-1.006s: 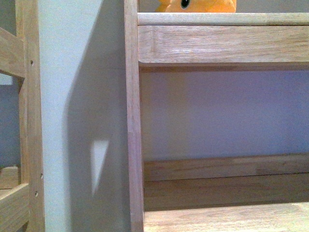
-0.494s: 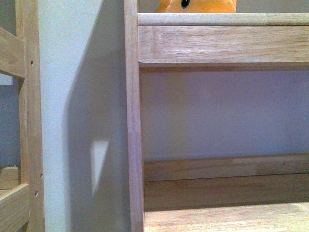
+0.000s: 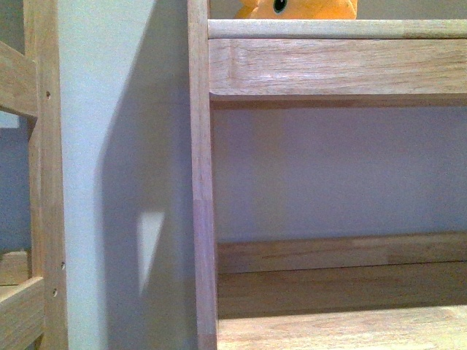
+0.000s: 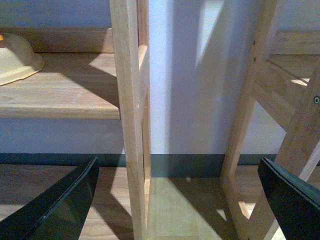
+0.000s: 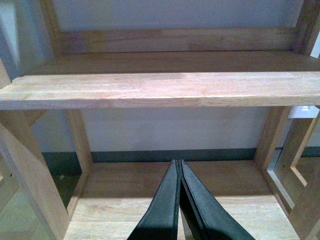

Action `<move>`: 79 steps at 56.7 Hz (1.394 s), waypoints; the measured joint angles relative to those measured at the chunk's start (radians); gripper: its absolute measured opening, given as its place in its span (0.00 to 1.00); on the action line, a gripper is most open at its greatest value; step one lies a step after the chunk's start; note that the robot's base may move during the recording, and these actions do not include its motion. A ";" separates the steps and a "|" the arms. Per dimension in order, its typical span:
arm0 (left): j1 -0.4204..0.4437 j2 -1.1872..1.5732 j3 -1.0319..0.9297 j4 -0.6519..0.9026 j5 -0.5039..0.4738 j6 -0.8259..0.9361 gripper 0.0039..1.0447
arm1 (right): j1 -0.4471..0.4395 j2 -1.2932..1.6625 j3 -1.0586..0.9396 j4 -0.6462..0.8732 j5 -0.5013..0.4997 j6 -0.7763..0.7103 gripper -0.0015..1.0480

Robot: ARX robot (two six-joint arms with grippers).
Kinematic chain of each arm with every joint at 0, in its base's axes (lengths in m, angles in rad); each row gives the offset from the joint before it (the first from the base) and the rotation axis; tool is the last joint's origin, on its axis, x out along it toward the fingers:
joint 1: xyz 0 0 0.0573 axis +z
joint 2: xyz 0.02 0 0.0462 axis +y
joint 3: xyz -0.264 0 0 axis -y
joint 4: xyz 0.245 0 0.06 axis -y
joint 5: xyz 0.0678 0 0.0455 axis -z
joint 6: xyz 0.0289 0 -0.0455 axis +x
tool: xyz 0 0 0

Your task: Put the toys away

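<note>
An orange-yellow plush toy (image 3: 303, 9) sits on the upper wooden shelf (image 3: 336, 65), only its lower edge with a dark eye showing at the top of the front view. Neither arm appears in that view. My left gripper (image 4: 177, 172) is open, its black fingers (image 4: 60, 205) spread wide either side of a wooden upright (image 4: 131, 115), holding nothing. My right gripper (image 5: 178, 165) is shut with nothing between its fingers, pointing at a bare lower shelf board (image 5: 150, 90). No toy shows in either wrist view.
Two wooden shelf units stand against a pale wall, with a gap of wall (image 3: 124, 182) between them. A cream bowl-like object (image 4: 15, 62) rests on a shelf in the left wrist view. A dark skirting strip (image 5: 165, 155) runs along the wall's base.
</note>
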 joint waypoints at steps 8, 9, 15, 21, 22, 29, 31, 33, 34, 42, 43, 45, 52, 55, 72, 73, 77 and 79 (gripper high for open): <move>0.000 0.000 0.000 0.000 0.000 0.000 0.94 | 0.000 0.000 0.000 0.000 0.000 0.000 0.03; 0.000 0.000 0.000 0.000 0.000 0.000 0.94 | 0.000 0.000 0.000 0.000 0.000 0.000 0.03; 0.000 0.000 0.000 0.000 0.000 0.000 0.94 | 0.000 0.000 0.000 0.000 0.000 -0.001 0.07; 0.000 0.000 0.000 0.000 0.000 0.000 0.94 | 0.000 0.000 0.000 0.000 0.000 -0.001 0.24; 0.000 0.000 0.000 0.000 0.000 0.000 0.94 | 0.000 0.000 0.000 0.000 0.000 -0.001 0.29; 0.000 0.000 0.000 0.000 0.000 0.000 0.94 | 0.000 0.000 0.000 0.000 0.000 -0.001 0.48; 0.000 0.000 0.000 0.000 0.000 0.000 0.94 | 0.000 0.000 0.000 0.000 0.000 -0.001 0.53; 0.000 0.000 0.000 0.000 0.000 0.000 0.94 | 0.000 0.000 0.000 0.000 0.000 -0.001 0.58; 0.000 0.000 0.000 0.000 0.000 0.000 0.94 | 0.000 0.000 0.000 0.000 0.000 -0.001 0.60; 0.000 0.000 0.000 0.000 0.000 0.000 0.94 | 0.000 0.000 0.000 0.000 0.000 -0.001 0.81; 0.000 0.000 0.000 0.000 0.000 0.000 0.94 | 0.000 0.000 0.000 0.000 0.000 -0.001 0.82; 0.000 0.000 0.000 0.000 0.000 0.000 0.94 | 0.000 0.000 0.000 0.000 0.000 -0.001 0.87; 0.000 0.000 0.000 0.000 0.000 0.000 0.94 | 0.000 0.000 0.000 0.000 0.000 -0.001 0.94; 0.000 0.000 0.000 0.000 0.000 0.000 0.94 | 0.000 0.000 0.000 0.000 0.000 -0.001 0.94; 0.000 0.000 0.000 0.000 0.000 0.000 0.94 | 0.000 0.000 0.000 0.000 0.000 -0.001 0.94; 0.000 0.000 0.000 0.000 0.000 0.000 0.94 | 0.000 0.000 0.000 0.000 0.000 -0.001 0.94; 0.000 0.000 0.000 0.000 0.000 0.000 0.94 | 0.000 0.000 0.000 0.000 0.000 -0.001 0.94; 0.000 0.000 0.000 0.000 0.000 0.000 0.94 | 0.000 0.000 0.000 0.000 0.000 -0.001 0.94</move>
